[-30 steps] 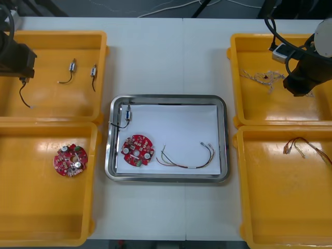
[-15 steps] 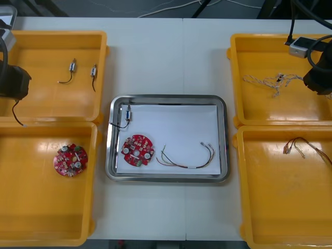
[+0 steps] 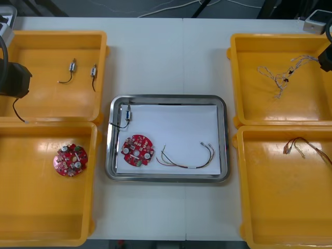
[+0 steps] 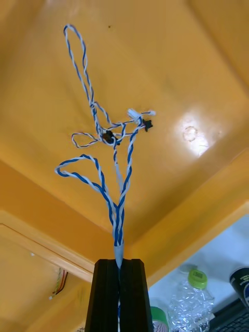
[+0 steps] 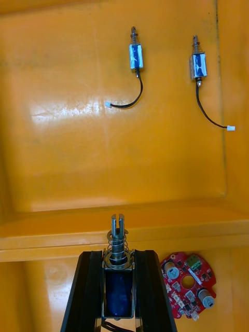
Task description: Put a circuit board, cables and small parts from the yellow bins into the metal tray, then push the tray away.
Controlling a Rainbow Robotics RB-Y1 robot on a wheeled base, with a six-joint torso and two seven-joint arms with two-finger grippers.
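My left gripper (image 3: 15,85) hovers over the left far yellow bin's (image 3: 52,35) near left part. It is shut on a small metal part (image 5: 118,282), whose black wire (image 3: 18,110) hangs down. At the right far bin's (image 3: 244,39) right edge, my right gripper (image 3: 327,58) is shut on the twisted blue and white cable (image 4: 104,155), which dangles over the bin floor (image 3: 282,72). The metal tray (image 3: 166,97) holds a red circuit board (image 3: 137,150), a red and yellow cable (image 3: 187,158) and a small metal part (image 3: 126,113).
Two more small metal parts (image 3: 73,66) (image 3: 94,71) lie in the left far bin. The left near bin (image 3: 46,218) holds a circuit board (image 3: 70,160). A red and yellow cable (image 3: 301,147) lies in the right near bin (image 3: 280,207).
My right gripper has risen and moved to the far right with the blue and white cable, pulling it off the bin floor. The left gripper moved nearer with its part, then held still.
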